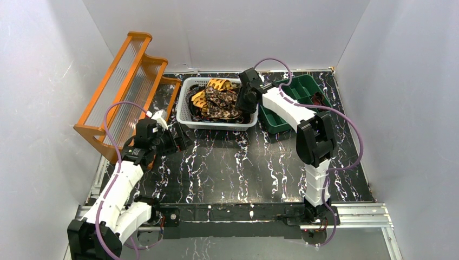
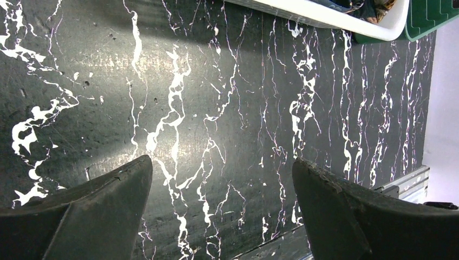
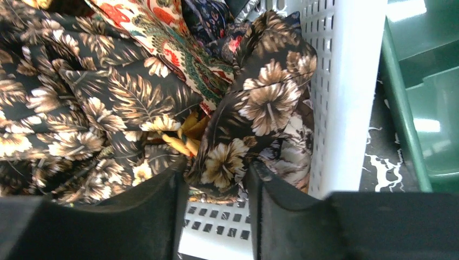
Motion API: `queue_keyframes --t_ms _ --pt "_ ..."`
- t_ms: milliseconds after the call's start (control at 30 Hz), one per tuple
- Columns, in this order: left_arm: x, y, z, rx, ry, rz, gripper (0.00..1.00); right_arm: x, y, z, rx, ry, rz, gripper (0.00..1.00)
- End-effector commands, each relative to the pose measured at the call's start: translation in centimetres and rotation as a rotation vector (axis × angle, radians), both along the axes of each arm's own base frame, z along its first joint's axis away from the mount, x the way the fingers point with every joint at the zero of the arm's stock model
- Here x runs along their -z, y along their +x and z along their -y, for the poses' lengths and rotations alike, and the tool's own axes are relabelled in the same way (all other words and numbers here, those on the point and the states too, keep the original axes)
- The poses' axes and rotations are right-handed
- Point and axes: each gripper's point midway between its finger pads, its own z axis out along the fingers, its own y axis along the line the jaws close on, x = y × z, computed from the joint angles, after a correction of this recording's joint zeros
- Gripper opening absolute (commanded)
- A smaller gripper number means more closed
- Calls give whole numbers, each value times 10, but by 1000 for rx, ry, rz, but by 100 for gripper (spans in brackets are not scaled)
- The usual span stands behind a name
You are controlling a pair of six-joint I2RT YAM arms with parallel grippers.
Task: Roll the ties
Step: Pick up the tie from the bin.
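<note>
Several ties (image 1: 216,100), dark with tan flowers plus some yellow-orange ones, lie heaped in a white perforated basket (image 1: 216,125) at the back of the table. My right gripper (image 1: 244,103) reaches down into the basket's right end. In the right wrist view its jaws (image 3: 216,173) are closing on a fold of a dark floral tie (image 3: 265,103) next to the basket wall (image 3: 335,97). My left gripper (image 1: 176,142) hovers over the black marbled table left of the basket. It stands wide open (image 2: 222,168) with nothing between its fingers.
A green compartment tray (image 1: 303,89) sits right of the basket, close against it (image 3: 427,108). An orange stepped rack (image 1: 127,81) leans at the back left. The basket's corner (image 2: 335,19) shows at the top of the left wrist view. White walls enclose the table.
</note>
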Motion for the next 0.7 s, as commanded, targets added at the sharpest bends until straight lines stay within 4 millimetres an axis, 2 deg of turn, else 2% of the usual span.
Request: queue_keyframes --t_ms 0,100,167,400,500,600,667 --pt "-17 -1 -2 11 19 33 98 -33 20 -5 36 25 90 44" --pt "-20 -2 -5 8 33 39 98 -58 19 -1 4 8 157 27" --pt "-20 -2 -5 7 36 41 98 -72 15 -1 -42 11 188 22" --pt "-21 1 -3 17 34 35 98 -103 5 -6 -148 14 224 26" --pt "-22 0 -2 23 33 32 98 -122 3 -11 -181 54 280 41" --pt "-19 0 -2 19 30 23 98 -102 -3 -18 -226 70 225 54" --pt "-17 -1 -2 20 28 16 98 -81 -7 -19 -235 50 162 50"
